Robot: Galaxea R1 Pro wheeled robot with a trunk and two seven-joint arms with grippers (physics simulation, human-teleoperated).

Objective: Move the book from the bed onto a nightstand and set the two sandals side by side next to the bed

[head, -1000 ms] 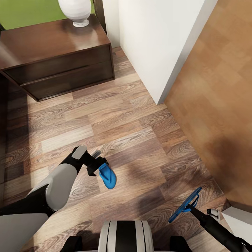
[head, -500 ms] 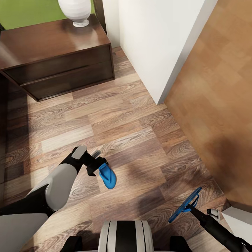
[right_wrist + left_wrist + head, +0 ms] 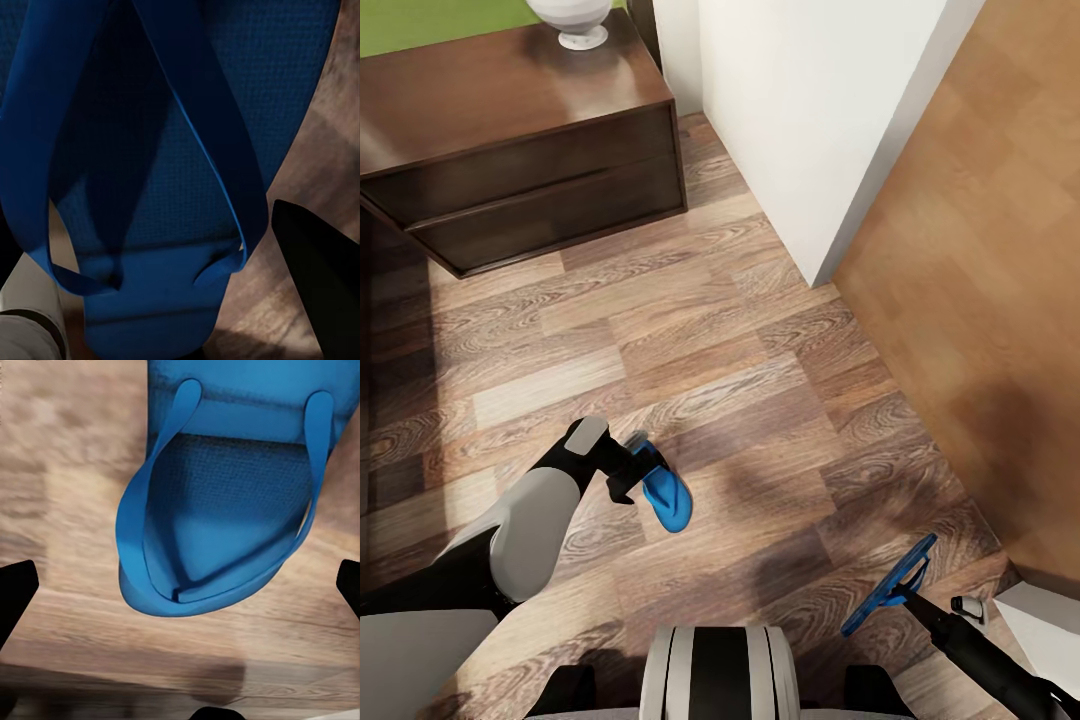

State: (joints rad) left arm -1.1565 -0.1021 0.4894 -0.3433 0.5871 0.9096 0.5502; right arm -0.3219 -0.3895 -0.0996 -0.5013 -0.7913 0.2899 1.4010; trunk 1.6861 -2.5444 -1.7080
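One bright blue sandal (image 3: 667, 500) lies flat on the wood floor just past my left gripper (image 3: 637, 468). In the left wrist view this sandal (image 3: 225, 510) shows strap-up, and the gripper (image 3: 184, 589) is open, its dark fingertips (image 3: 15, 592) wide apart and off the sandal. My right gripper (image 3: 910, 600) at the lower right is shut on the other sandal (image 3: 890, 582), holding it on edge above the floor. Up close, that sandal's (image 3: 172, 150) sole and straps sit right in front of the right wrist camera. A dark-brown nightstand (image 3: 520, 150) stands at the far left. The book and the bed are out of view.
A white vase-like base (image 3: 575, 20) stands on the nightstand top before a green wall. A white wall corner (image 3: 790, 130) juts in at the middle back. A light-brown door (image 3: 980, 300) runs down the right side, and wood floor (image 3: 710, 350) stretches between them.
The whole view has shifted, with nightstand and floor sliding toward the picture's top, so the camera moved. The sandal by my left gripper shifted slightly with the floor. Both arms keep their pose.
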